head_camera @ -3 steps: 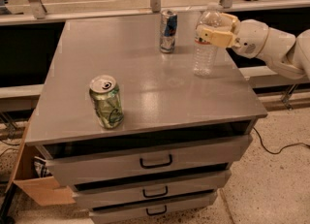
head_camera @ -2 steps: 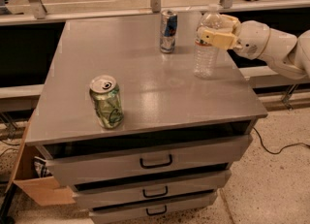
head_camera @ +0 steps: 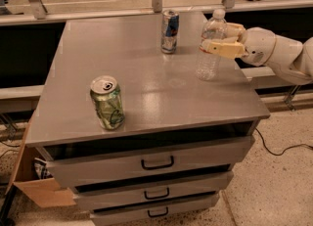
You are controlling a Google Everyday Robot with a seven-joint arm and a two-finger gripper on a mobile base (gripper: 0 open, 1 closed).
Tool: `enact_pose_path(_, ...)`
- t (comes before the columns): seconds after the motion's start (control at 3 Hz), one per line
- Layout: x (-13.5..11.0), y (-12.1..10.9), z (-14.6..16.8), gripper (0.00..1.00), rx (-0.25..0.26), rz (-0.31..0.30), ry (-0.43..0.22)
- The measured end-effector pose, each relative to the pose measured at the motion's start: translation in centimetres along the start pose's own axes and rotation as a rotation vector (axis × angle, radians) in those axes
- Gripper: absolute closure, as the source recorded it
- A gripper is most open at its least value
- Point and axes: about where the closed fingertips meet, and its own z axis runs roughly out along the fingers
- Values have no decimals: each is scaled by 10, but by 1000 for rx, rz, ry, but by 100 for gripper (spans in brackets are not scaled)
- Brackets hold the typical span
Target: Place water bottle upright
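The water bottle (head_camera: 210, 58), clear and ribbed with a white cap, stands upright on the right side of the grey cabinet top (head_camera: 146, 93). Its base is on the surface. My gripper (head_camera: 226, 40) reaches in from the right. It is opening around the bottle at label height, with one cream finger (head_camera: 222, 49) across the bottle's front and the other behind it.
A slim blue-and-silver can (head_camera: 169, 31) stands at the back, left of the bottle. A green drink can (head_camera: 107, 102) stands near the front left. The cabinet has drawers with black handles (head_camera: 157, 163). A cardboard box (head_camera: 36, 191) sits on the floor at the left.
The gripper has shifted slightly right and down along the bottle. The bottle stays upright in nearly the same spot. The cans have not moved.
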Motion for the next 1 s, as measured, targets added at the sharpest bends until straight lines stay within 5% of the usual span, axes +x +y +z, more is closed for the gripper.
enact_pose_path(0.67, -5, 0, -10, 0, 1, -12, 2)
enact_pose_path(1.0, -31, -11, -24, 0, 13, -74, 44)
